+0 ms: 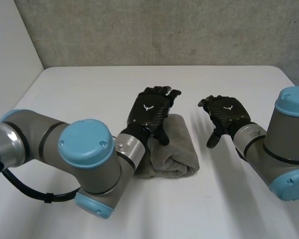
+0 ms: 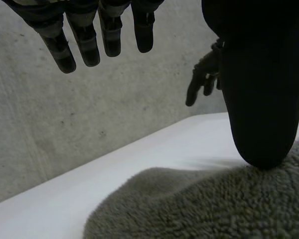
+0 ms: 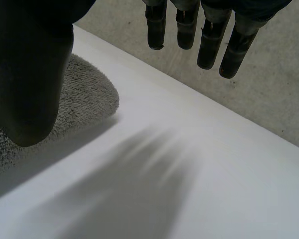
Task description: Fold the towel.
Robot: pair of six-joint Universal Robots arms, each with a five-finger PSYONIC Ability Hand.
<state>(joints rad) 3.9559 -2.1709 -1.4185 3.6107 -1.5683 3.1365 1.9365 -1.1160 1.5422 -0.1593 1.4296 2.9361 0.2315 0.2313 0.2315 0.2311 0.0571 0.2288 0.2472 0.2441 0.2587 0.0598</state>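
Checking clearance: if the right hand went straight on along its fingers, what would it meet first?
Probably nothing before the wall: the right hand points over bare table, with the towel beside its thumb.

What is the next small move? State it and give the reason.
Probably move the left hand away to the left, clear of the towel. The towel already lies folded in a thick bundle on the table; the left hand is open over it, with its thumb hovering above the pile, holding nothing. The right hand hangs open beside the towel, above bare table, and appears to be next to handle the towel.
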